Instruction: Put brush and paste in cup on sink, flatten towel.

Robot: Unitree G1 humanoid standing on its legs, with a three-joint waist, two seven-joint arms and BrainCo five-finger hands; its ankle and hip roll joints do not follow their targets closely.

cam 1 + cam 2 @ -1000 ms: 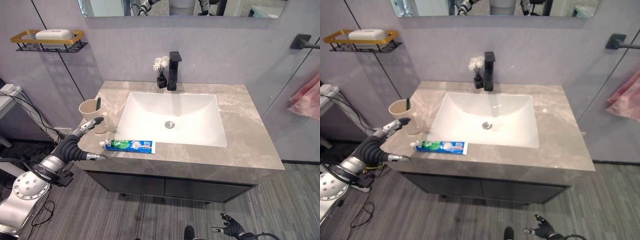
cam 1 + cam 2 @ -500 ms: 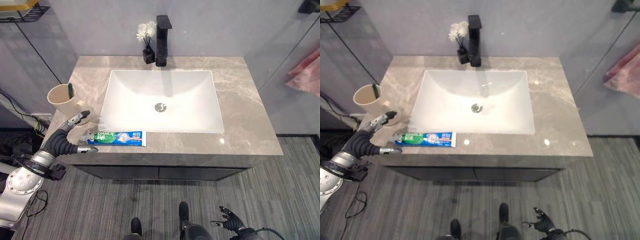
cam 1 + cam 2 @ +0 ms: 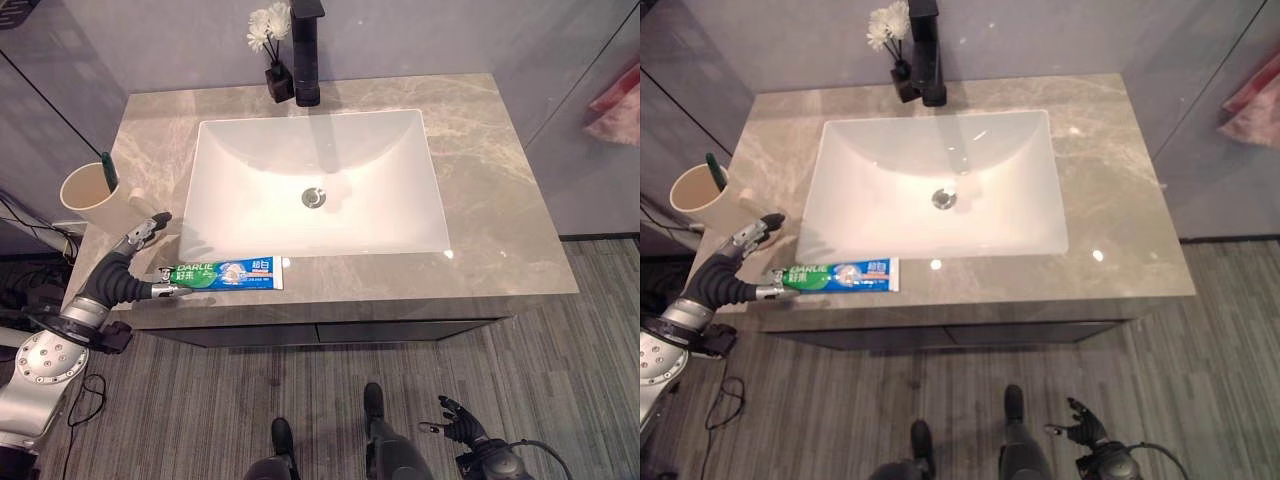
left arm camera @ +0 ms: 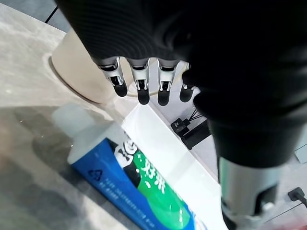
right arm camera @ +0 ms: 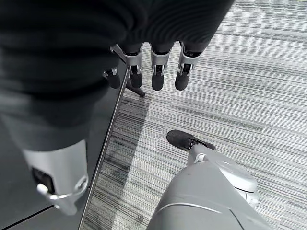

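Note:
A blue, green and white toothpaste tube (image 3: 225, 273) lies flat on the grey stone counter (image 3: 500, 200), in front of the sink's left corner. Just left of it stands a beige cup (image 3: 85, 197) with a green toothbrush (image 3: 107, 170) upright inside. My left hand (image 3: 122, 270) is open between cup and tube: its fingers (image 4: 139, 88) reach toward the cup's base (image 4: 81, 72), and its thumb lies by the tube's cap end (image 4: 134, 187). A pink towel (image 3: 615, 105) hangs at the far right. My right hand (image 3: 455, 415) hangs low over the floor, its fingers (image 5: 156, 72) relaxed and holding nothing.
The white basin (image 3: 400, 150) takes up the counter's middle, with a black faucet (image 3: 305, 50) and a small vase of white flowers (image 3: 268, 40) behind it. The counter's right side is bare stone. Grey striped flooring lies below the vanity front.
The whole picture has shifted, so the camera now looks more steeply down on the counter. My left hand stays between cup and tube, its thumb now closer to the cap end.

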